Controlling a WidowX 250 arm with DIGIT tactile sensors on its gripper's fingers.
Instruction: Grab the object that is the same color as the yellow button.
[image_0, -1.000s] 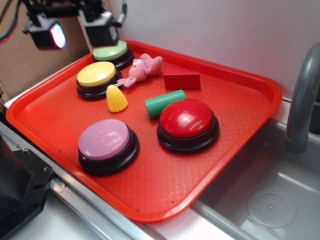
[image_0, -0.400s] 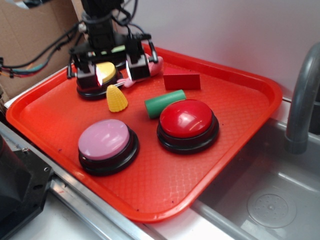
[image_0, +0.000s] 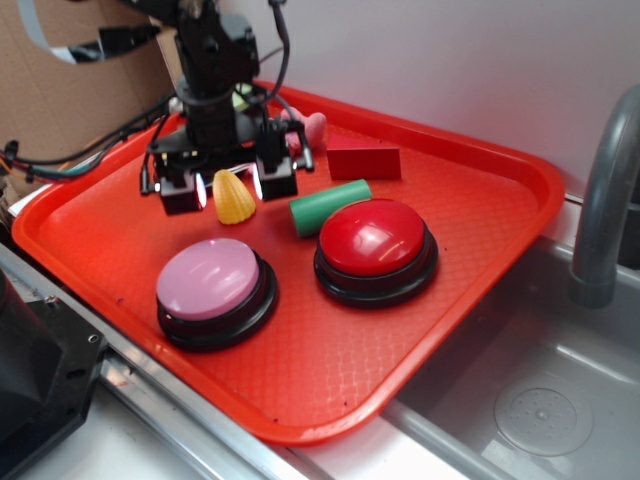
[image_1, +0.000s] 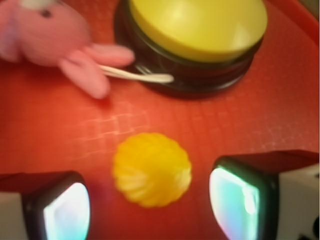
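From the exterior view we see a red tray beside a sink, and our gripper lowered over the back left of it, its two fingers straddling the corn, which stands upright on the tray. A green cylinder lies just right of the corn, with a red button and a pink button nearer the front. In the wrist view the corn sits between our open fingers, apart from both, nothing yet held; the yellow button lies beyond it, and a pink plush to the left. We judge the risk to be the cone shape: closing on its taper could squeeze the corn out or tip it, and it looks slightly off centre.
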